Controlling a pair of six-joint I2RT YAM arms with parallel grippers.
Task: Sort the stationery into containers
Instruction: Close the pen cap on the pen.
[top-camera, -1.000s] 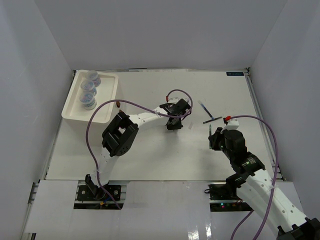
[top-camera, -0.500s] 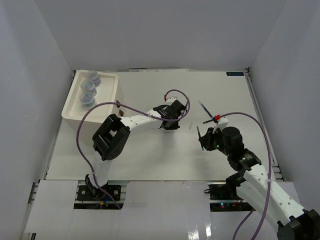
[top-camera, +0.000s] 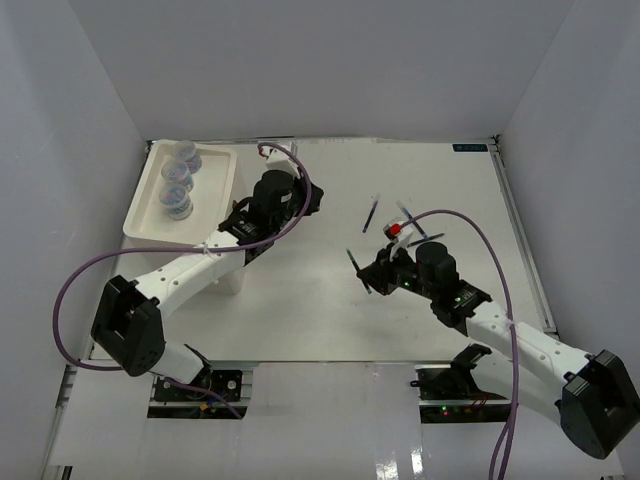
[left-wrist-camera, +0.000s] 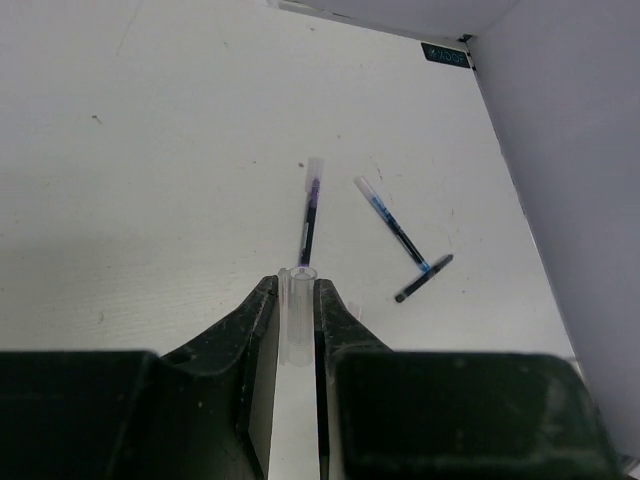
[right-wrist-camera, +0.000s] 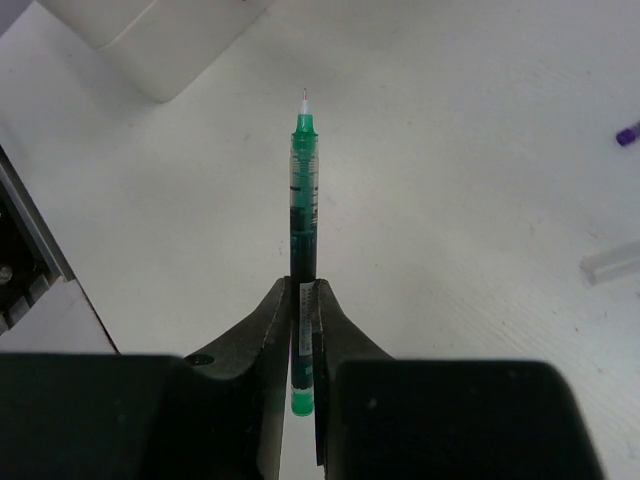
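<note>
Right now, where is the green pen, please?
The green pen is clamped in the right gripper near the table's middle, beside the loose pens.

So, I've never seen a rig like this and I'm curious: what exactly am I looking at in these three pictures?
Two robot arms are bolted at the near edge of a white table. The wide picture comes from a fixed camera above. The other two come from a camera on each wrist, looking along that arm's own fingers. The left gripper pinches a short clear pen cap, and the right gripper pinches a thin green pen. Loose on the table lie a purple pen, a blue pen and a short dark pen by its end. At the far left, a white box tray holds three small clear jars.
</note>
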